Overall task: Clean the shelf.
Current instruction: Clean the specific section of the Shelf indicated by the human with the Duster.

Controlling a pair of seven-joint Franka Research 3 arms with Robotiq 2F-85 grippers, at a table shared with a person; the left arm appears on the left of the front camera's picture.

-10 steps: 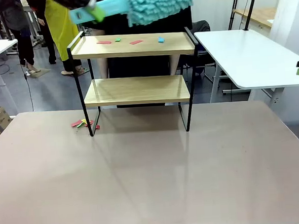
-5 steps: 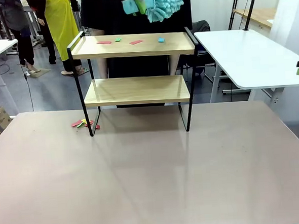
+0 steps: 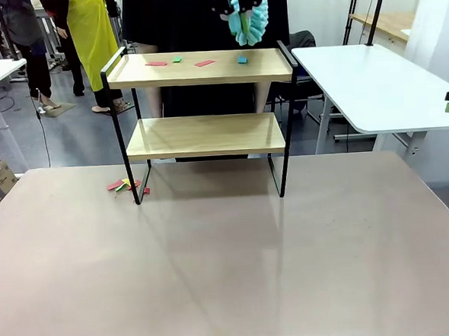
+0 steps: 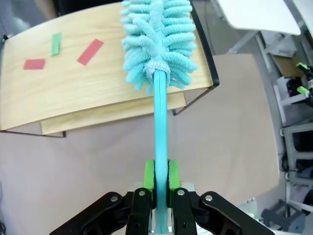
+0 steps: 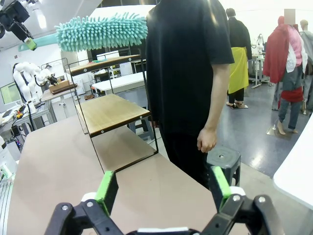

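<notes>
— Wooden shelf (image 3: 204, 135) on the table (image 3: 231, 274): how clean is it so far?
— Barely begun, by my reading. Four paper scraps lie along the shelf's top board: red (image 3: 155, 63), green, red, and a blue scrap (image 3: 241, 59). More scraps (image 3: 123, 185) sit on the table, just beside the shelf's front left leg. The lower board looks bare.
— Where is the cleaning tool?
— Above the right end of the shelf's top board. It is a teal microfibre duster (image 4: 156, 39), hanging over the blue scrap and apart from the wood. Sweeping the top board is left to do.
— And the fingers?
— On the left gripper (image 4: 162, 178), the green pads (image 4: 149, 176) are pressed against the duster's flat handle, pinching it from both sides. On the right gripper (image 5: 164, 188), the fingers are spread wide and hold nothing. It hovers well apart from the shelf, facing one end of it. A person (image 5: 188, 73) in a black shirt stands behind the shelf.
</notes>
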